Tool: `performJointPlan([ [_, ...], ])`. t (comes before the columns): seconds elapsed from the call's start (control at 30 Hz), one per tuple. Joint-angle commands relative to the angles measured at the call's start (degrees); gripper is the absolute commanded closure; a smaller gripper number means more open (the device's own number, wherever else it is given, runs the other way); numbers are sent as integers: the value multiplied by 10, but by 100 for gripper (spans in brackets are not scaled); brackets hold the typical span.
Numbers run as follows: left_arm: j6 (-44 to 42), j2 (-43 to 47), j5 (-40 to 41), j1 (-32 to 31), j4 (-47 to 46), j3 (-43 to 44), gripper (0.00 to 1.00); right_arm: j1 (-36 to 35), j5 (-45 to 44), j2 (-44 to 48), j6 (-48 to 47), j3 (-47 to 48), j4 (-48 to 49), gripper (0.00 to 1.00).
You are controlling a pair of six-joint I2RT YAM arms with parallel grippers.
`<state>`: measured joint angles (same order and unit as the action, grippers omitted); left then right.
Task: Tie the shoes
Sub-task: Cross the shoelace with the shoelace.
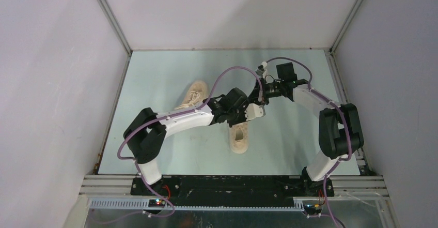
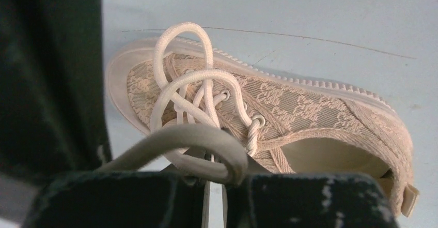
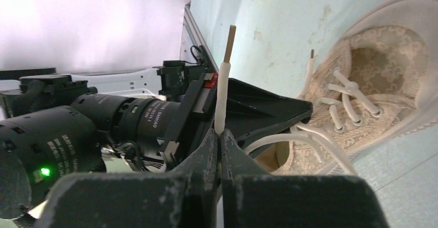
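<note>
Two cream-beige fabric sneakers are seen on the pale blue-green table (image 1: pixel 155 150). The far shoe (image 1: pixel 194 95) is laid left of ctr, at an angle, w/ off-white laces visible on top. The near shoe (image 1: pixel 239 139) is set at ctr, closer to the arm bases, and its far part is covered from above by the left arm's wrist. In the left wrist view its woven patterned upper, ribbed pale sole edge and off-white laces threaded thru eyelets are shown, w/ loose loops lying across the tongue area. Its opening is seen w/ a pale lining inside. The left gripper (image 2: pixel 214 182) is clamped nearly together on a lace loop (image 2: pixel 196 141), which is bent over the fingertips, w/ strands running down btwn them. To the right, the right gripper (image 3: pixel 219 145) is pressed fully together on a lace end (image 3: pixel 222 96), which is held upright w/ its tan aglet (image 3: pixel 231 35) pointing up. Both grippers are held over the near shoe, close to each other.
</note>
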<state>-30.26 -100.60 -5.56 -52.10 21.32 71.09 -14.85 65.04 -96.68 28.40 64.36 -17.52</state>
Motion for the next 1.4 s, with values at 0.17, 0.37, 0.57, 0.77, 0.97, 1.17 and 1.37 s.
performJointPlan([
  [0.17, -54, 35, 28, -14, -41, -23, 90, -8, -9, -11, 45, 21, 45, 100],
  [0.37, -71, 45, 41, -15, -72, -49, 89, -29, -52, -65, 9, 70, -2, 100],
  [0.57, -70, 37, 44, -12, -95, -52, 89, -47, -121, -53, -63, 100, -78, 67],
  [0.77, -33, 35, -15, 10, -93, -49, 89, 4, -157, -13, -128, 102, -142, 44],
  [0.97, -18, 34, -114, 41, -79, -53, 88, 45, -177, 24, -196, 45, -159, 38],
  [1.17, -4, 30, -193, 59, -80, -60, 88, 48, -166, 54, -234, -25, -129, 39],
  [1.37, -1, 22, -182, 61, -73, -53, 88, 49, -192, 47, -230, -27, -128, 40],
])
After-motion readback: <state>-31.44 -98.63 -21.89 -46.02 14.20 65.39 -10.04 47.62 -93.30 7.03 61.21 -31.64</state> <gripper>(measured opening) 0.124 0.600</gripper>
